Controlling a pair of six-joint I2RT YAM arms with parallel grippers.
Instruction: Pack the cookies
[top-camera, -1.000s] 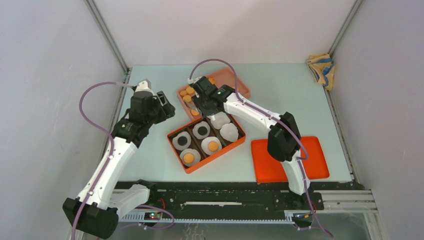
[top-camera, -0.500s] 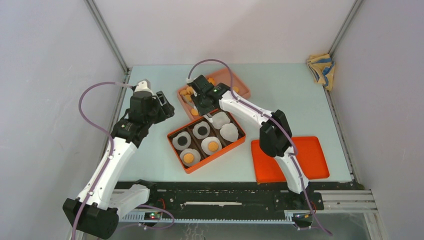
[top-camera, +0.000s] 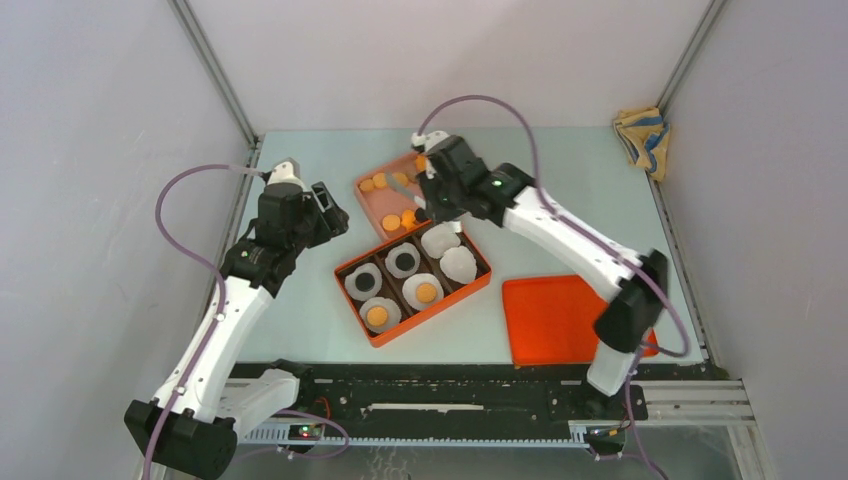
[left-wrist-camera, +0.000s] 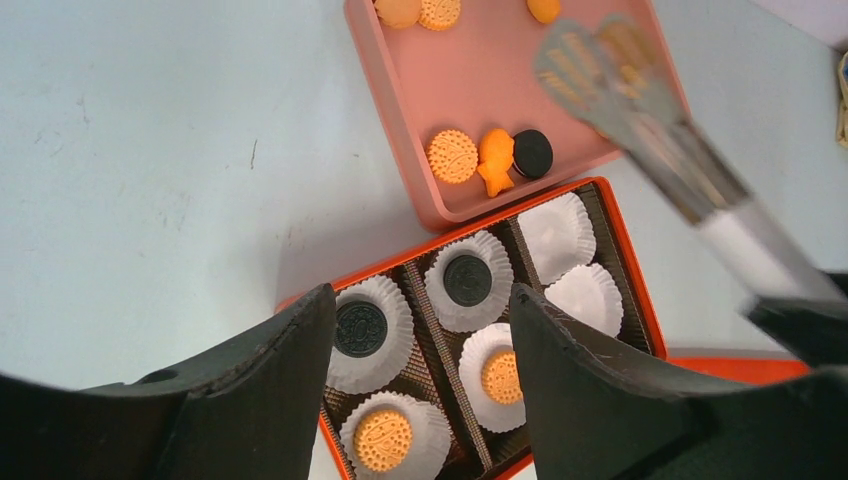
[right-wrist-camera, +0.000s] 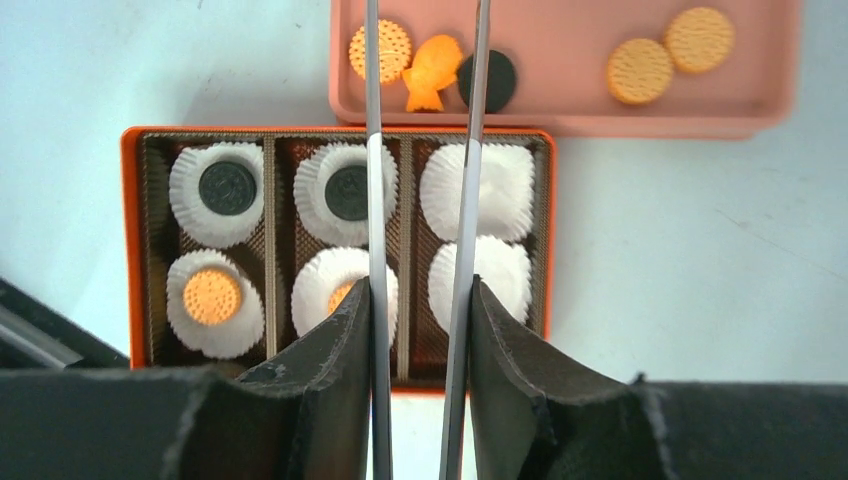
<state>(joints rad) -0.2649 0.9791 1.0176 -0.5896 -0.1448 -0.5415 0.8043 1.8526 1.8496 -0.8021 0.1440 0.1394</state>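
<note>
Tongs (left-wrist-camera: 650, 130) overhang pink tray (left-wrist-camera: 480, 90); box (right-wrist-camera: 271, 230) lies uncovered.

On my feed, pale blue-green table (top-camera: 570, 180), plain grey walls (top-camera: 450, 60) on three sides, metal posts (top-camera: 217, 75) at the far corners, yellow cloth (top-camera: 641, 138) far right, even light

Four cookies (top-camera: 426, 292) lie flat, one each, in white paper cups (right-wrist-camera: 185, 215) inside the orange box (right-wrist-camera: 132, 250) — two black discs (right-wrist-camera: 227, 187) in its far row, two orange discs (right-wrist-camera: 212, 296) in its near row, filling the left and middle columns. In the pink tray (right-wrist-camera: 560, 50) just beyond, an orange round (right-wrist-camera: 380, 48), an orange star-like piece (right-wrist-camera: 432, 70) and a black round (left-wrist-camera: 532, 153) sit close in a row at the near-left corner — two more orange rounds (right-wrist-camera: 638, 70) lie side by side well apart from them.
</note>
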